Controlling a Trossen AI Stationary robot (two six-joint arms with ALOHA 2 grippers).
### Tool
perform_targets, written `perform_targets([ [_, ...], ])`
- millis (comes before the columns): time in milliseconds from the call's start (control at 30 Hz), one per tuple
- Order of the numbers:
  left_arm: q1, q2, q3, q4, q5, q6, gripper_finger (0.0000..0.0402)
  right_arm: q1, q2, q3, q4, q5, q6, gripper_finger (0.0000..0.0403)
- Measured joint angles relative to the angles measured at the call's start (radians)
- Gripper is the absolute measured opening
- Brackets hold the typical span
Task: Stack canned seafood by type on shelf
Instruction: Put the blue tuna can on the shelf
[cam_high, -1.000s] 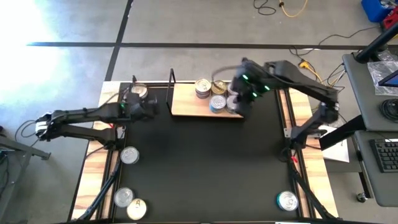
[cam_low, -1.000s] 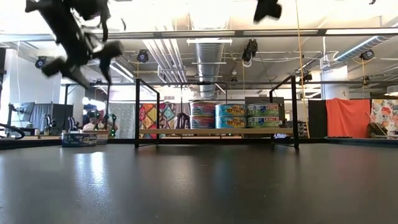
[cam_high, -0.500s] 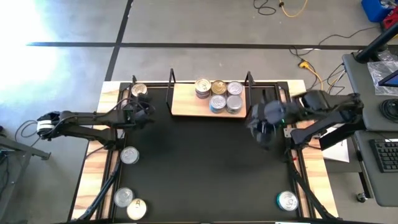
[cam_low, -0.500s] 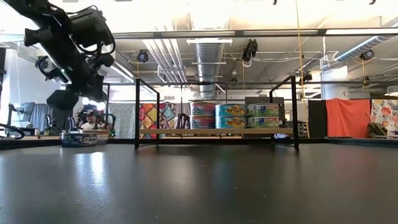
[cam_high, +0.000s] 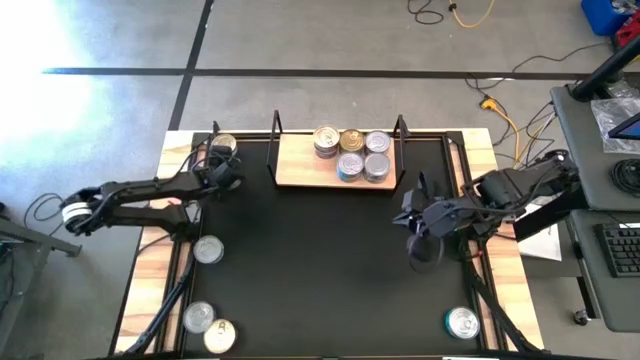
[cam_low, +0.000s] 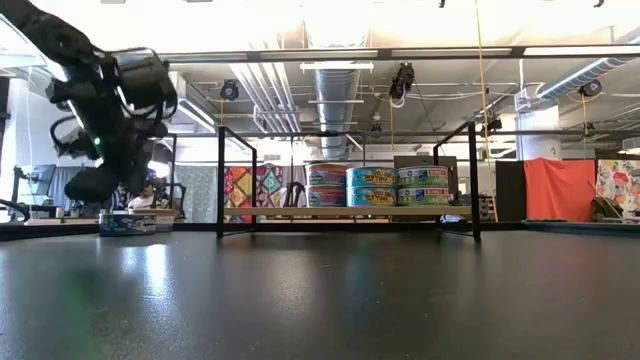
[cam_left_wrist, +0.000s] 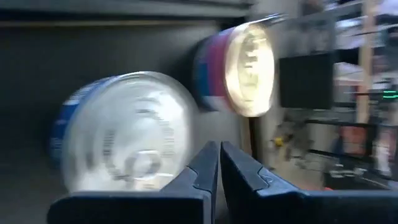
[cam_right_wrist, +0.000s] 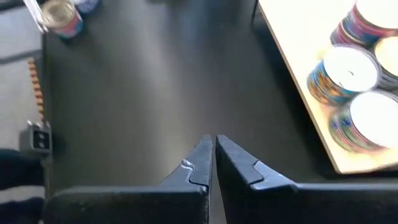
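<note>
Standing on the black table (cam_high: 320, 270), the shelf (cam_high: 300, 170) lies with its long axis running left to right along the table's far edge, its black wire posts upright at both ends. Five tins (cam_high: 351, 154) sit grouped toward the shelf's right end, all upright with flat lids facing up; one has a gold lid (cam_high: 351, 140), the others silver. The low view shows these tins (cam_low: 372, 186) as stacks with coloured side labels, level on the board. Off the shelf's left end, near the table's far left corner, a single tin (cam_high: 223, 145) stands upright. Three more tins lie well away from the shelf along the near left side of the table: one silver (cam_high: 207, 249), one silver (cam_high: 198, 317) and one gold (cam_high: 220, 335), the last two just beside each other. Another silver tin (cam_high: 462, 322) stands near the table's near right corner. The left gripper (cam_high: 222, 172) hangs just beside the tin off the shelf's left end; its fingers (cam_left_wrist: 205, 171) are pressed together with nothing between them, and two tins (cam_left_wrist: 124, 137) fill its wrist view. The right gripper (cam_high: 418, 222) sits off the shelf's right end, toward the near side, its fingers (cam_right_wrist: 202, 162) also closed on nothing.
</note>
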Motion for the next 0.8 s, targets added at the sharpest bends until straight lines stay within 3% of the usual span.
perform_targets([
  [100, 0.04, 0.047, -0.018, 0.024, 0.097, 0.002, 0.0003, -0.001, 0.004, 0.0, 0.037, 0.002, -0.016, 0.0012],
  [267, 0.047, 0.115, -0.02, 0.034, 0.16, 0.007, 0.0003, -0.014, 0.006, 0.0, 0.046, 0.001, -0.031, 0.0012],
  [433, -0.005, 0.121, -0.016, 0.077, 0.247, 0.181, 0.0003, -0.018, 0.006, 0.0, 0.046, 0.001, -0.068, 0.0012],
  [567, -0.128, 0.071, -0.016, 0.011, 0.296, 0.178, 0.0003, -0.018, 0.006, 0.0, 0.045, 0.0, -0.093, 0.0012],
  [700, -0.348, 0.04, 0.013, -0.185, 0.27, 0.004, 0.0003, -0.018, 0.004, 0.0, 0.044, 0.0, -0.117, 0.0012],
  [800, -0.487, 0.062, 0.039, -0.259, 0.264, 0.002, 0.0003, -0.018, 0.004, 0.0, 0.044, 0.0, -0.14, 0.0012],
])
